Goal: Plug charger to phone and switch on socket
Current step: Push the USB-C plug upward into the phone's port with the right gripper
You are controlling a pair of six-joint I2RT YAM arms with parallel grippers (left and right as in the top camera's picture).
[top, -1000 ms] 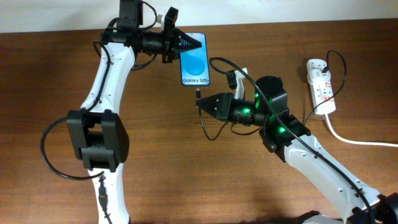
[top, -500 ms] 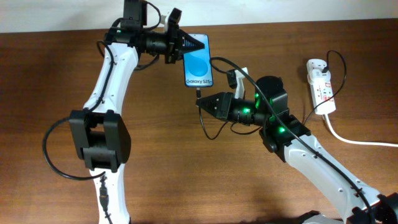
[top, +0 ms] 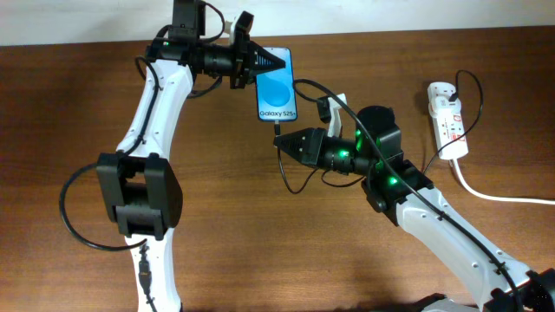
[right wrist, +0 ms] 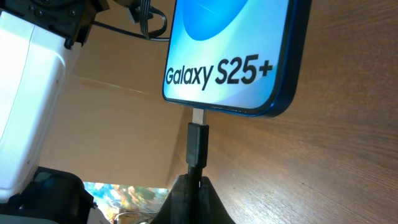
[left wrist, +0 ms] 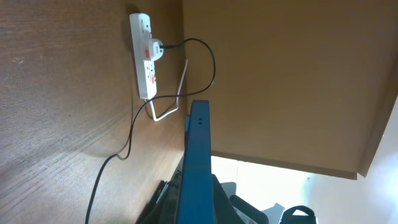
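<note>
The phone (top: 276, 89), blue screen reading "Galaxy S25+", is held by its top end in my left gripper (top: 270, 61), which is shut on it. In the left wrist view the phone (left wrist: 198, 162) shows edge-on between the jaws. My right gripper (top: 281, 144) is shut on the charger's black plug (right wrist: 197, 144). The plug's silver tip touches the phone's bottom edge (right wrist: 249, 107); how deep it sits I cannot tell. The thin black charger cable (top: 323, 94) loops back to the white socket strip (top: 447, 118) at the right.
The socket's thick white cord (top: 499, 196) runs off to the right edge. The strip also shows in the left wrist view (left wrist: 144, 56) with the cable plugged into it. A cardboard wall (left wrist: 286, 74) stands on either side of the table.
Between one second and half a second ago the left gripper shifted the phone slightly right and down toward the plug. Since then nothing has visibly moved.
</note>
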